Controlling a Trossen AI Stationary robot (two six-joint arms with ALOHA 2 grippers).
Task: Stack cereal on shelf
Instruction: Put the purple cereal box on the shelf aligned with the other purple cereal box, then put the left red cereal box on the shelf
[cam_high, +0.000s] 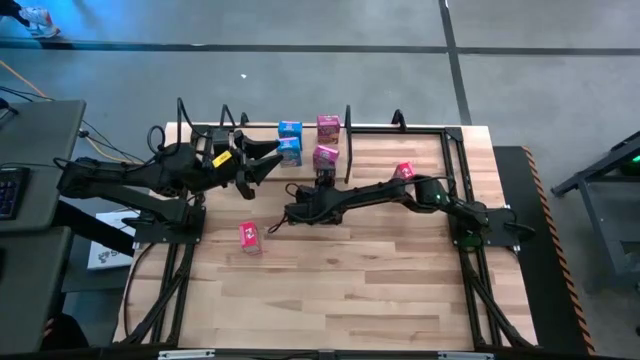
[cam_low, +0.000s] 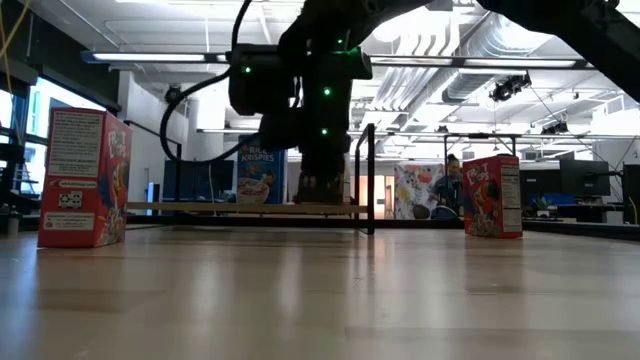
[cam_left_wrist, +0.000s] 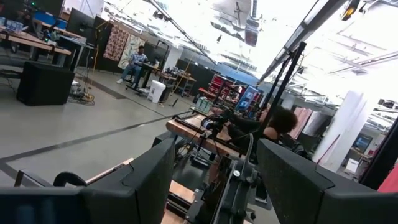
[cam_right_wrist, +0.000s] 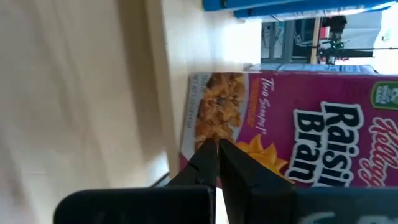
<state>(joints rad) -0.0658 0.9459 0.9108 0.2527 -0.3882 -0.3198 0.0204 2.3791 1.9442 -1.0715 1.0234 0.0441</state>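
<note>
The shelf (cam_high: 262, 125) stands at the table's far middle, and its board shows in the low view (cam_low: 200, 208). On it stand two blue cereal boxes (cam_high: 290, 140) and two pink ones (cam_high: 328, 126). My right gripper (cam_high: 322, 178) is shut at the nearer pink Raisin Bran box (cam_right_wrist: 298, 118). My left gripper (cam_high: 268, 157) is open and empty, just left of the blue boxes. One more pink box (cam_high: 250, 236) stands on the table at the near left and another (cam_high: 404, 171) at the right. My right gripper's shut fingertips (cam_right_wrist: 211, 149) meet the lower part of the pink box's printed front face (cam_right_wrist: 214, 127), near where it stands on the shelf board. The fingers come slanting down toward the table's far side. The box stands upright on the board.
The shelf's black upright end rail (cam_high: 347, 140) stands right of the pink boxes. A Rice Krispies box (cam_low: 260, 170) shows behind the right arm in the low view. People sit in the room beyond the table (cam_left_wrist: 138, 59).
</note>
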